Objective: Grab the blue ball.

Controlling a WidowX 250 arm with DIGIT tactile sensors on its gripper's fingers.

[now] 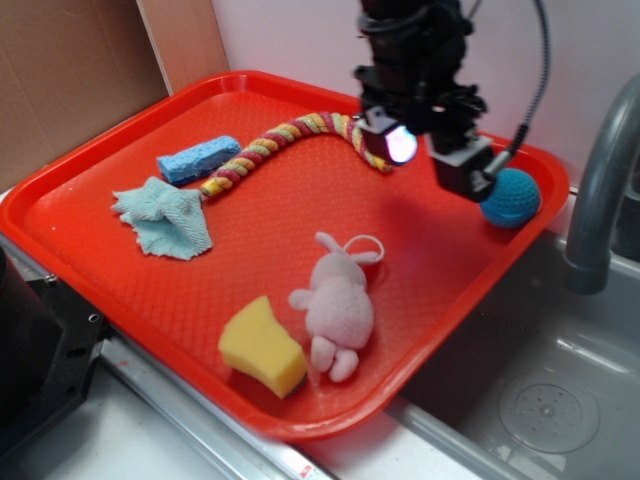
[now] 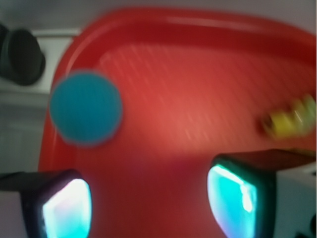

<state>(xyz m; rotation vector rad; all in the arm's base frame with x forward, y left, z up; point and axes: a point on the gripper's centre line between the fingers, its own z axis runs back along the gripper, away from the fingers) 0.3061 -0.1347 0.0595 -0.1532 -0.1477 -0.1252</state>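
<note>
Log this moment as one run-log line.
phase: approach | gripper: open, empty, above red tray | target: blue ball at tray's corner near sink, ungrasped | fingers: apart from ball | wrist view: blurred

Two sponges (image 1: 198,158), one ball (image 1: 512,198)

No text, label, brand, number or sign can be read in either view. The wrist view is blurred throughout, and nothing in the exterior view shows any printing.
</note>
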